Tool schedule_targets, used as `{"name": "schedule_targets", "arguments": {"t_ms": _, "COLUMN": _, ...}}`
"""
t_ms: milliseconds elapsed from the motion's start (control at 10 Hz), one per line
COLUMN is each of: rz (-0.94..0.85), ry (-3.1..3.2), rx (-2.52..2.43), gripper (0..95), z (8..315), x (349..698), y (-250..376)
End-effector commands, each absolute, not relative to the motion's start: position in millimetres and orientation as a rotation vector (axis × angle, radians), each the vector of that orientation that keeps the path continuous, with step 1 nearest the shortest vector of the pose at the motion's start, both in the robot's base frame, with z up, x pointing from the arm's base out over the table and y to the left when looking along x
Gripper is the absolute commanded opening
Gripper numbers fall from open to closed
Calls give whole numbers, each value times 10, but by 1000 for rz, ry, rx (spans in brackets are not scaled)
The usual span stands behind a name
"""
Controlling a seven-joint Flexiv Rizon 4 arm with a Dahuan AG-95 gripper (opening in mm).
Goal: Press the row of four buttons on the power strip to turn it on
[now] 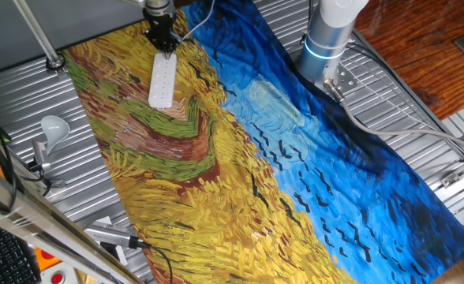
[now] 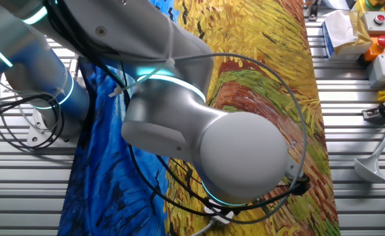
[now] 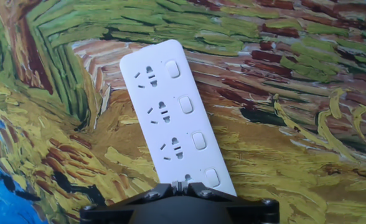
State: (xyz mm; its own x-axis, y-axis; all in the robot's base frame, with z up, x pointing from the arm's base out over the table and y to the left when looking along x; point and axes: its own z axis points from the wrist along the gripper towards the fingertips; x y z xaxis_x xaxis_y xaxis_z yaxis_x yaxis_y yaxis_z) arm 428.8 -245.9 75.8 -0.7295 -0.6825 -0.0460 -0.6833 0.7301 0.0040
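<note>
White power strip (image 3: 170, 124) partly hidden under pincer (image 3: 182, 190).

Painted cloth (image 1: 295, 181); white ladle (image 1: 53, 126) beside it.

Smooth white plastic power strip (image 3: 173, 121)

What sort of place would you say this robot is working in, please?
Probably a robotics lab bench: a ribbed metal table draped with a painting-print cloth, a power strip under the claw, and emergency-stop boxes alongside.
</note>
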Motion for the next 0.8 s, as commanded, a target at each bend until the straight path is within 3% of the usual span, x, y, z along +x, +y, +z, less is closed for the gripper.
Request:
{"name": "schedule_targets", "arguments": {"t_ms": 100, "rz": 40, "ry": 2850, "rx": -1204, "gripper": 0, "z": 737, "x": 4291, "y": -2475}}
{"name": "schedule_targets", "arguments": {"t_ms": 800, "rz": 41, "ry": 2807, "rx": -1286, "gripper": 0, "z": 515, "x": 4401, "y": -2593}}
